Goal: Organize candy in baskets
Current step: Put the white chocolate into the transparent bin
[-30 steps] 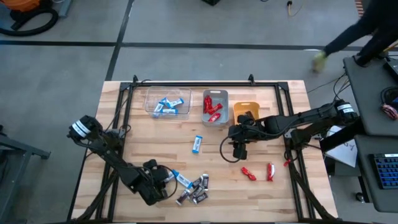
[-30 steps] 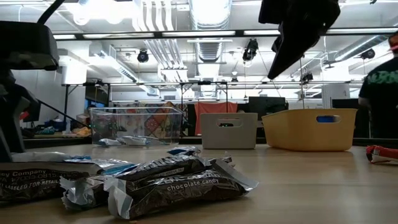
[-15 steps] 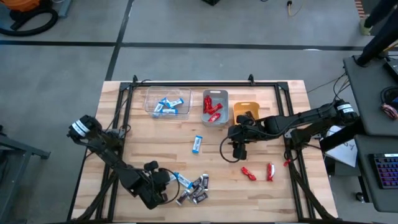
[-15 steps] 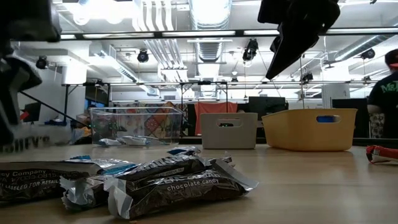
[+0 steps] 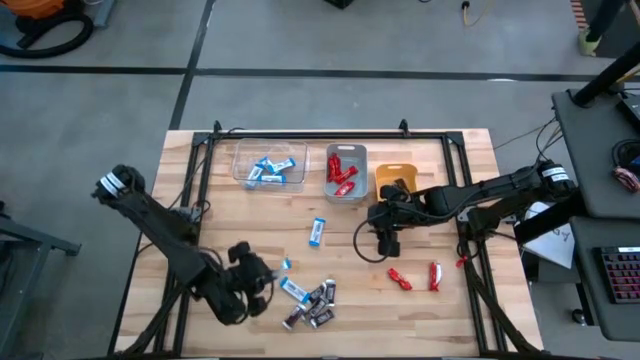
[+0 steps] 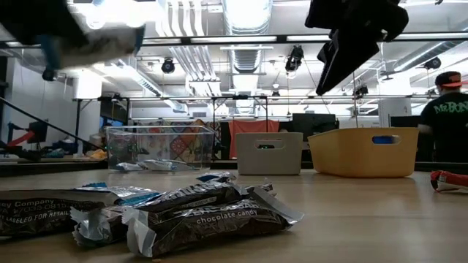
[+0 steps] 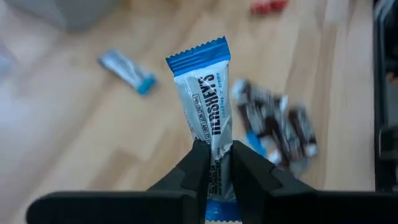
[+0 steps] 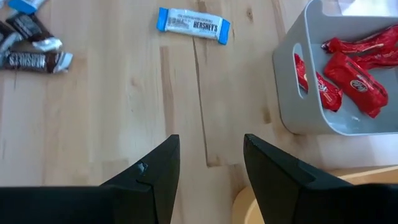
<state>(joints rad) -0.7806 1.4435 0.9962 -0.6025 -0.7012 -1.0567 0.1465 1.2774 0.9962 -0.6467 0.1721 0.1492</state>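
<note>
Item — blue-and-white bar [image 7: 208, 102]: I am pinching it by one end in the left gripper [image 7: 214, 163], clear of the table for carrying to the clear basket [image 5: 268, 165]. Right gripper [image 8: 209, 163] — I am keeping it spread, empty, waiting beside the grey-blue basket [image 8: 292, 106]

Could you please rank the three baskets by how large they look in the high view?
1. Clear basket, widest.
2. Grey-blue basket.
3. Orange-yellow basket, though the right arm partly covers it, so ranking it against the grey-blue one is unsure.

The wooden table [image 5: 250, 215] carries three baskets [image 5: 346, 172], two blue-and-white bars [image 5: 318, 232], dark bars [image 5: 312, 308] and red candies [image 5: 416, 276].
</note>
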